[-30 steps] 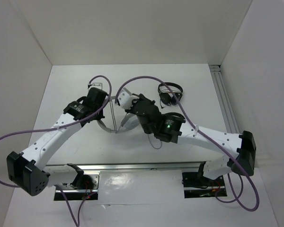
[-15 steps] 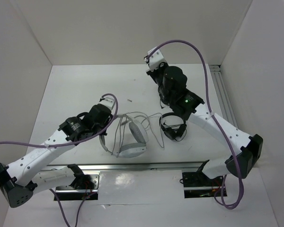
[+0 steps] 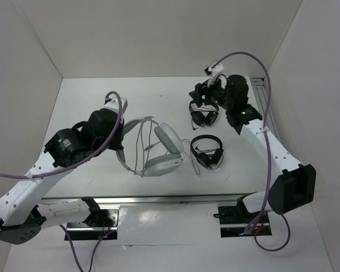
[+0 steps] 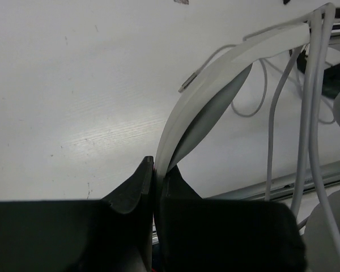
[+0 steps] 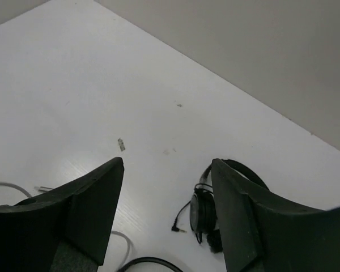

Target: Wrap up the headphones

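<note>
1. Enclosure: plain white walls on three sides. The desk (image 3: 85, 102) is white, smooth and faintly glossy, so items may slide. A metal rail (image 3: 158, 199) runs along its near edge.
2. The headphones (image 3: 161, 164) lie directly ahead of the left gripper (image 4: 157, 167), which is clamped on the thin edge of the headband.
3. Handling, as judged: light overall, with a springy headband and soft padded earcups. The cable (image 4: 270, 147) is limp, loose and prone to snag. Best holds are the headband mid-span and the cable near an earcup.
4. The right gripper (image 5: 165, 164) stands open and empty, well apart from them, above a black headset (image 5: 207, 212).
</note>
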Robot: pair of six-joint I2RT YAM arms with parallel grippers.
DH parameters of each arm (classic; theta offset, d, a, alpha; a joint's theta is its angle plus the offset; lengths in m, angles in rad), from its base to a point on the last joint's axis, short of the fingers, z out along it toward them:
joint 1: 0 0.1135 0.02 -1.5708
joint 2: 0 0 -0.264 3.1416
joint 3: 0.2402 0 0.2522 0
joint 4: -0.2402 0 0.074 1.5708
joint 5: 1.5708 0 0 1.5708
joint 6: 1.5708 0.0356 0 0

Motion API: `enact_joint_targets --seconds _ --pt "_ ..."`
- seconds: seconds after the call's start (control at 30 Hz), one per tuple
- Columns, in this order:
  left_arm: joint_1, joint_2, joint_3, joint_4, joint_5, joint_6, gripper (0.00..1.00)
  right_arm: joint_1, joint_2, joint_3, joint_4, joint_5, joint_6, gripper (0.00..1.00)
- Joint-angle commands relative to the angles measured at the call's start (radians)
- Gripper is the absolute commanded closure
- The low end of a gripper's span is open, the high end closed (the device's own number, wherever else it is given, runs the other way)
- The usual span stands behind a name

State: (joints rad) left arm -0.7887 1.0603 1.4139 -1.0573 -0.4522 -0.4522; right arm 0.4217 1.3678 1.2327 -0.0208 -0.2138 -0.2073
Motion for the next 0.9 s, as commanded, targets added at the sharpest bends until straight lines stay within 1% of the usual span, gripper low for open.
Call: enact_joint_targets --seconds 0.0,0.03,0.07,0.13,0.17,0.2,0.23,0.27,0.3,0.33,0.37,0.4,0.43,0.47,0.5,0.57,0.77,0.8,0.83,0.87 --pt "0.035 0.021 0.117 -0.027 -0.037 -0.097 1.0 -0.158 -0.091 -0.028 0.059 -0.459 0.169 0.29" --pt "0.036 0.021 0.155 -0.027 -0.004 -0.097 1.0 -0.169 -0.092 -0.045 0.088 -0.504 0.183 0.26" --pt "0.049 0.032 0.175 -0.027 0.01 -0.097 1.0 -0.184 -0.092 -0.045 0.088 -0.603 0.215 0.26" --pt "0.049 0.041 0.236 -0.027 0.044 -0.097 1.0 -0.222 -0.041 -0.045 0.088 -0.7 0.244 0.22" --pt "0.058 0.055 0.256 -0.027 0.044 -0.097 1.0 -0.222 -0.024 -0.064 0.1 -0.784 0.281 0.19" --pt "0.059 0.055 0.278 -0.027 0.058 -0.097 1.0 -0.222 0.006 -0.076 0.119 -0.826 0.301 0.19" --pt "0.059 0.072 0.321 -0.027 0.069 -0.097 1.0 -0.207 0.019 -0.091 0.145 -0.864 0.322 0.16" --pt "0.068 0.072 0.339 -0.039 0.069 -0.106 1.0 -0.186 0.03 -0.131 0.206 -0.89 0.356 0.13" --pt "0.068 0.088 0.359 -0.04 0.069 -0.106 1.0 -0.16 0.03 -0.153 0.232 -0.891 0.367 0.12" --pt "0.068 0.104 0.393 -0.04 0.078 -0.117 1.0 -0.093 0.039 -0.177 0.263 -0.869 0.376 0.12" --pt "0.068 0.104 0.407 -0.04 0.078 -0.117 1.0 -0.057 0.05 -0.211 0.283 -0.839 0.367 0.12" --pt "0.068 0.115 0.422 -0.04 0.087 -0.126 1.0 -0.026 0.05 -0.222 0.283 -0.769 0.349 0.12" --pt "0.068 0.125 0.434 -0.04 0.087 -0.126 1.0 0.015 0.082 -0.236 0.297 -0.751 0.348 0.12" --pt "0.068 0.125 0.457 -0.04 0.102 -0.126 1.0 0.026 0.097 -0.246 0.352 -0.751 0.348 0.12" --pt "0.068 0.125 0.467 -0.04 0.115 -0.126 1.0 0.037 0.114 -0.257 0.381 -0.751 0.383 0.12" --pt "0.077 0.138 0.482 -0.04 0.124 -0.137 1.0 0.068 0.163 -0.268 0.429 -0.733 0.393 0.12" --pt "0.097 0.148 0.513 -0.027 0.161 -0.155 1.0 0.143 0.305 -0.259 0.531 -0.642 0.413 0.12" --pt "0.097 0.158 0.536 -0.027 0.161 -0.155 1.0 0.143 0.327 -0.25 0.576 -0.642 0.433 0.13" --pt "0.106 0.158 0.536 -0.027 0.161 -0.169 1.0 0.143 0.347 -0.249 0.594 -0.642 0.459 0.18" --pt "0.106 0.158 0.551 -0.027 0.146 -0.169 1.0 0.143 0.365 -0.249 0.614 -0.642 0.473 0.2"
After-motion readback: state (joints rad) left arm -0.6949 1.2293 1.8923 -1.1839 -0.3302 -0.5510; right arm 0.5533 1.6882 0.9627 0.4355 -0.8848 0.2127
